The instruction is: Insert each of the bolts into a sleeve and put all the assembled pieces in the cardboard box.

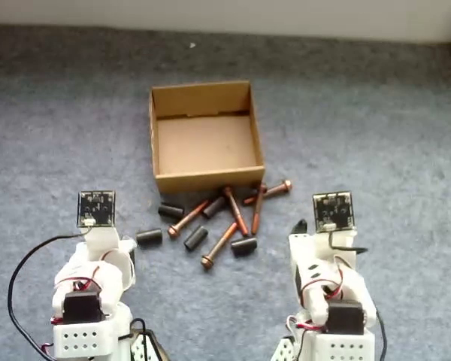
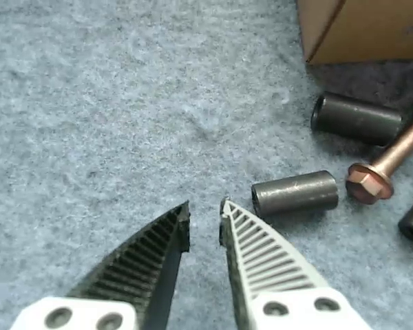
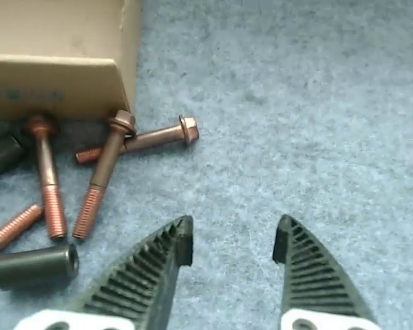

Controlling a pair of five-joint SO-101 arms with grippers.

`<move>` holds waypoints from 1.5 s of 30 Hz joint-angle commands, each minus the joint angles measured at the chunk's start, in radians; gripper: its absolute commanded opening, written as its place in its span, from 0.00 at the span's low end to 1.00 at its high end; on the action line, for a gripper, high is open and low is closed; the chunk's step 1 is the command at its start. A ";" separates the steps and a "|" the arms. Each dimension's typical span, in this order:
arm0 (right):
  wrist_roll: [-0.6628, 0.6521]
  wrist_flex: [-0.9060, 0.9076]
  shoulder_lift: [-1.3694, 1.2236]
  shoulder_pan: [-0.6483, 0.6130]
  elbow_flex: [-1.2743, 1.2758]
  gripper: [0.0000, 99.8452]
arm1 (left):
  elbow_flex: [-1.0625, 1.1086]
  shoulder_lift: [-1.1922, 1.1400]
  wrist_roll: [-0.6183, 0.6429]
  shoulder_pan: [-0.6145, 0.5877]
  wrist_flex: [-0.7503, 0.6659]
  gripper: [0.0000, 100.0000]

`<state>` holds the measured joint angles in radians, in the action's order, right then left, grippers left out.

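Note:
Several copper bolts (image 1: 219, 245) and short dark sleeves (image 1: 195, 238) lie loose on the carpet just in front of the cardboard box (image 1: 155, 135), which holds nothing. My left gripper (image 2: 204, 221) hovers low over bare carpet, slightly open with nothing in it. One sleeve (image 2: 294, 193) lies just beyond one fingertip, and a bolt head (image 2: 367, 182) and another sleeve (image 2: 358, 119) lie farther on. My right gripper (image 3: 234, 239) is about half open and holds nothing above the carpet. Near it lie crossed bolts (image 3: 103, 175) and a sleeve (image 3: 36, 267).
Grey carpet covers the whole work surface. The box corner (image 3: 117, 65) stands close behind the bolts. Both arm bases sit at the near edge, left (image 1: 86, 301) and right (image 1: 331, 301), with the pile between them.

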<state>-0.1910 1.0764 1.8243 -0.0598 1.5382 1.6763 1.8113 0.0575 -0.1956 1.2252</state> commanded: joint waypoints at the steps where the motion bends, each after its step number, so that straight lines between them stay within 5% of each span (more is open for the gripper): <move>1: -0.009 0.139 0.007 -0.074 -0.200 0.21 | 0.018 0.005 -0.008 -0.013 -0.020 0.10; 12: -0.014 0.346 -0.489 -0.251 -0.619 0.21 | 0.018 0.005 -0.008 -0.076 -0.006 0.10; 23: 0.014 0.338 -0.969 -0.499 -0.776 0.21 | 0.018 0.005 -0.008 -0.101 -0.006 0.10; 33: -0.293 0.262 -1.242 -0.618 -0.783 0.21 | 0.018 0.005 -0.008 -0.101 -0.006 0.10; 45: -0.443 0.117 -1.451 -0.673 -0.782 0.29 | 0.018 0.005 -0.008 -0.101 -0.006 0.10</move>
<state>-0.5976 1.2421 0.3943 -0.7258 0.7956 1.6763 1.8113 0.0575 -0.2846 1.2252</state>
